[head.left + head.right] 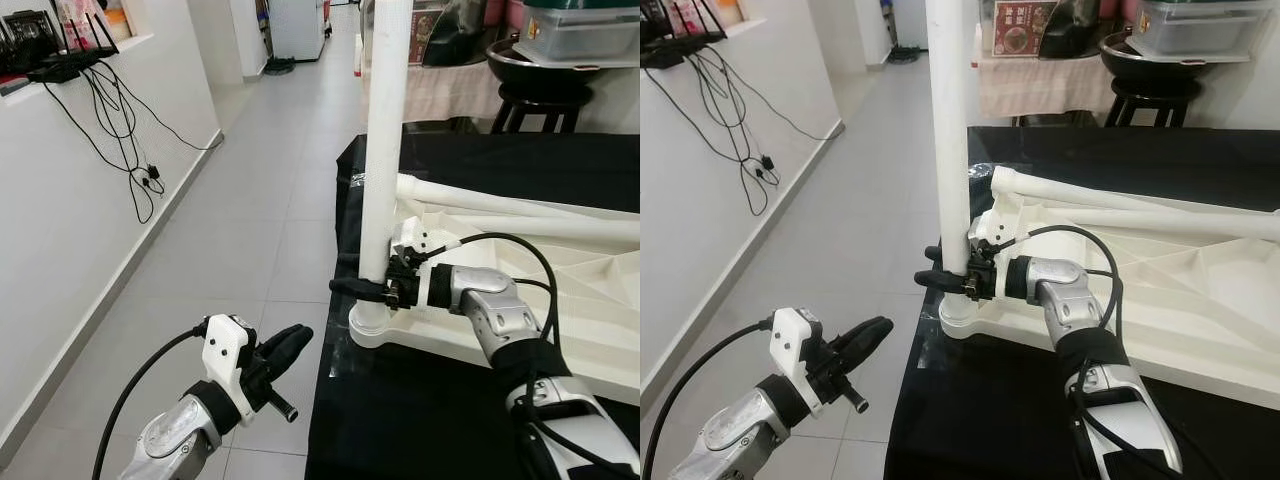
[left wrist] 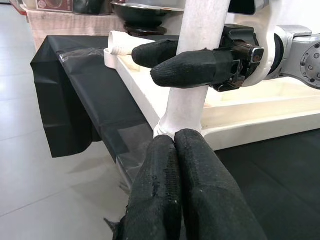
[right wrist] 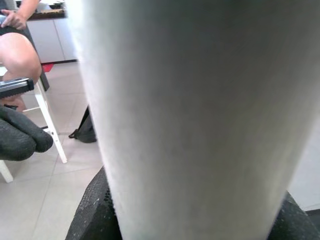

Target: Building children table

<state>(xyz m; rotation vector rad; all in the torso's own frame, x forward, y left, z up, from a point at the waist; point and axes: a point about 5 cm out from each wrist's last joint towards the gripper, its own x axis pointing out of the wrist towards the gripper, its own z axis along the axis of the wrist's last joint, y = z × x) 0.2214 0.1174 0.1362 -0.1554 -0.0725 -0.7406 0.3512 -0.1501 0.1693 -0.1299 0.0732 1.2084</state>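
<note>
Children's table parts are lying on a black-covered surface [image 1: 400,420]: the white tabletop [image 1: 600,300] is resting upside down, and one white leg [image 1: 380,180] is standing upright in its near corner socket [image 1: 372,325]. Two more legs are lying flat across the tabletop, so three legs can be counted, one mounted and two loose.

The right claw [image 1: 368,290] is clenching the upright leg low down, just above the socket, its black fingers [image 2: 192,67] wrapping around the tube. The left claw [image 1: 285,350] is hovering beside the surface edge over the tiled floor [image 1: 260,200], well apart from the leg, with its two fingers [image 2: 175,190] pressed together on nothing.

Judging from this, the leg may not be fully seated; if the right claw is twisting or pushing off-axis, the leg could bind or tip out of the socket. With only one claw steadying things, the tabletop itself could be sliding on the slick black sheet toward the edge.
</note>
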